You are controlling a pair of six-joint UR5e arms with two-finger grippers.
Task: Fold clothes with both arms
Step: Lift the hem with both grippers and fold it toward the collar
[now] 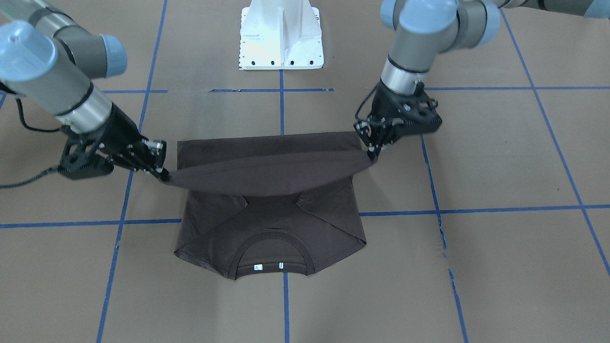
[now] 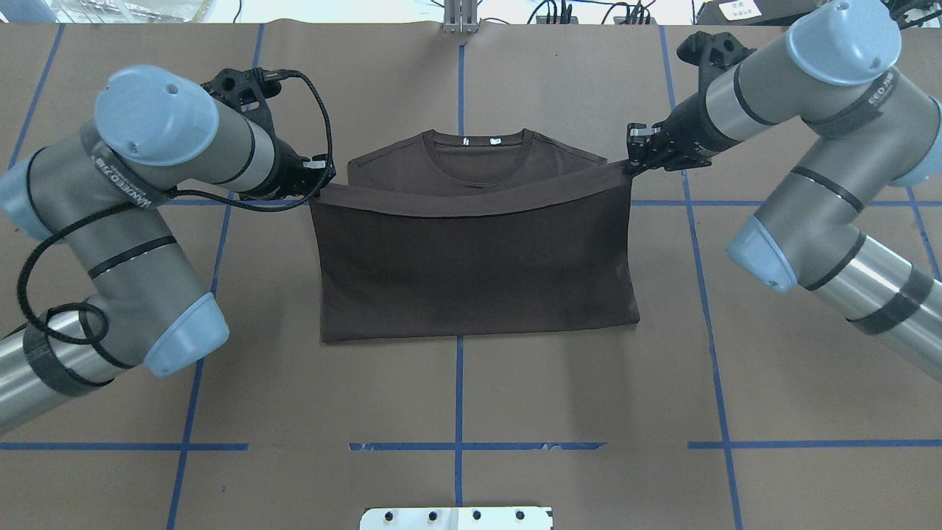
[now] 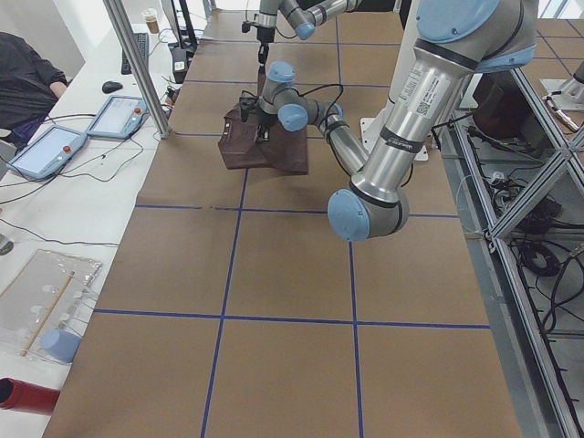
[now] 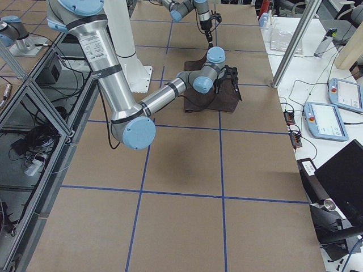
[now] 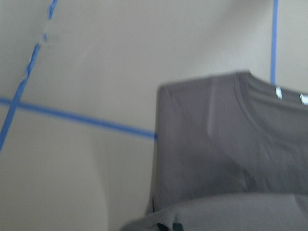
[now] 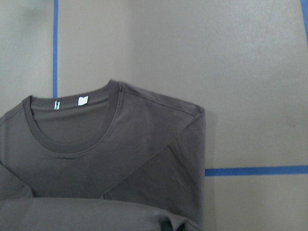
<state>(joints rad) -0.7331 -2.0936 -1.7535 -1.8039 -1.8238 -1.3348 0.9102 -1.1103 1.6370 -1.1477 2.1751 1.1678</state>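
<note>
Pinching one hem corner of the T-shirt in the left claw, jaws pressed together on the cloth. Pinching the opposite hem corner in the right claw, clamped the same way. Holding the hem stretched between the two, raised off the tabletop, sagging slightly in the middle. Doubled over the shirt's own body, with the fold on the side nearest the white base. Hanging above the inward-folded sleeves, short of the collar. Lying flat beyond the hem: collar end, two small white labels inside. Spread at the middle of the brown tabletop, over a crossing of blue tape lines. Reaching in from opposite sides: left arm and right arm, grey with light blue caps.
</note>
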